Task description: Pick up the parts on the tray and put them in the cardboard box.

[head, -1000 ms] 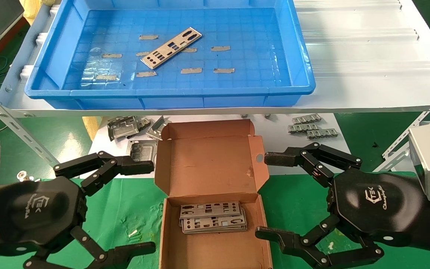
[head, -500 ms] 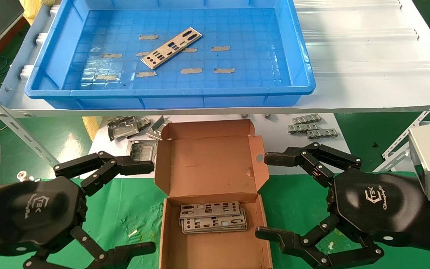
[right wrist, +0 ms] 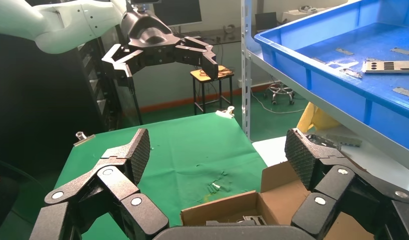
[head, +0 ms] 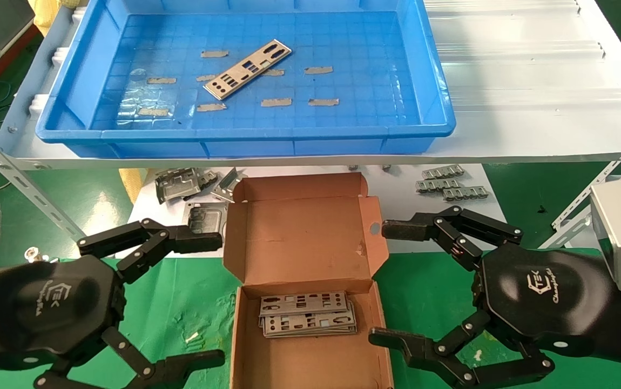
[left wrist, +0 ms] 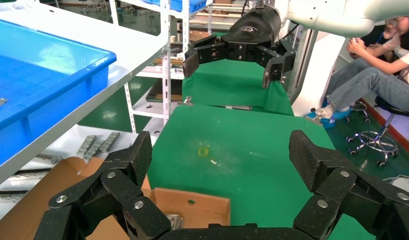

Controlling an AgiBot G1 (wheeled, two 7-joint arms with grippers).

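— The parts: where are they lying?
— One part [head: 248,69] is lying diagonally on the floor of the tray [head: 429,81], among short grey tape strips [head: 276,101]. A stack of parts [head: 307,314] is sitting inside the cardboard box [head: 302,237], near its lid hinge.
— And the end effectors?
— The left end effector [head: 210,294] is hovering left of the box, fingers spread wide, holding nothing. The right end effector [head: 383,281] is hovering on the box's right, equally spread and empty.
— Anything around or in the way?
— The tray is sitting on a white shelf [head: 532,108], far above the box. Folded brackets [head: 181,183] are lying far-left of the box, more metal pieces [head: 451,183] far-right. The box's raised lid is standing between the stack and the shelf edge. Green cloth is covering the table [head: 191,302].
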